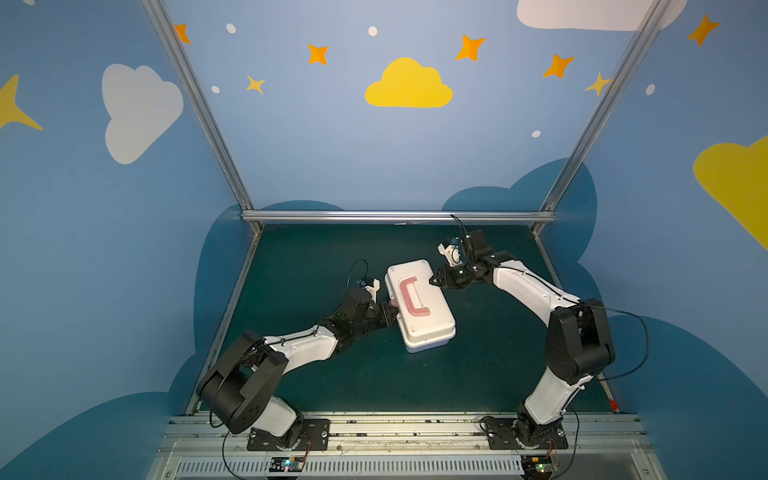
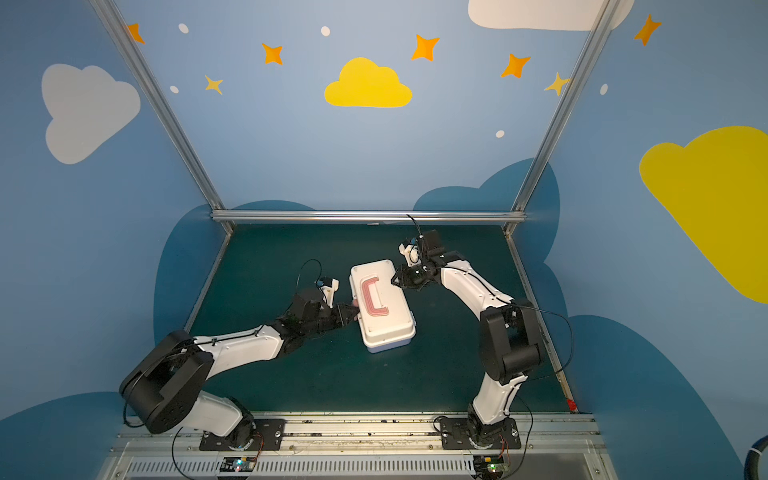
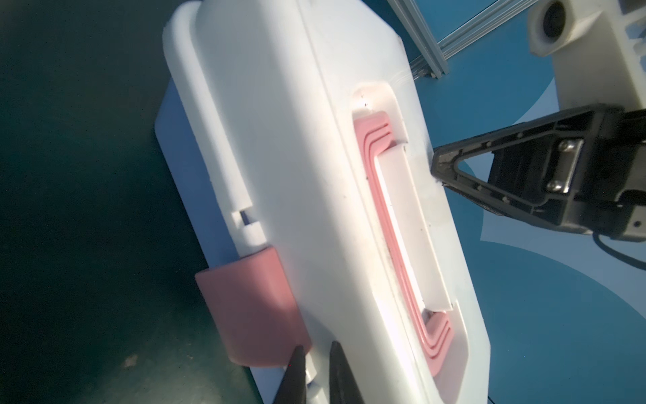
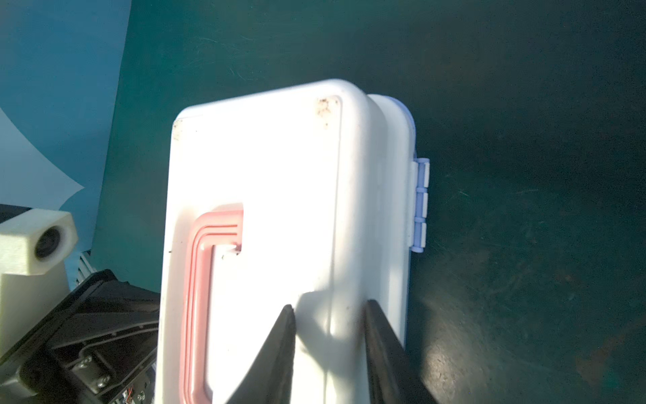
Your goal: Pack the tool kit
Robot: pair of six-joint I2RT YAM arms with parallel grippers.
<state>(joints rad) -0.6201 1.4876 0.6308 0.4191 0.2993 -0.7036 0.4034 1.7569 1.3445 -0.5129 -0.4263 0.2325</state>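
The tool kit (image 1: 430, 322) (image 2: 390, 320) lies with its lid up on the green table, in both top views. Its pink handle (image 1: 409, 297) (image 4: 195, 280) rests flat in the lid. No loose tools show. My left gripper (image 1: 390, 318) (image 3: 316, 346) is at the latch side. Its jaws stand nearly together with a small white lug of the rim between them, and one fingertip touches the corner of the pink latch (image 3: 251, 307). My right gripper (image 1: 432, 280) (image 4: 328, 304) is open, its fingers resting on the lid's hinge-side edge near the lavender hinge (image 4: 421, 206).
The green table (image 1: 478, 374) runs back to a metal rail (image 1: 395, 216), with slanted metal posts at both back corners. Blue painted walls close in the sides. The arm bases stand on a rail (image 1: 395, 432) along the front edge.
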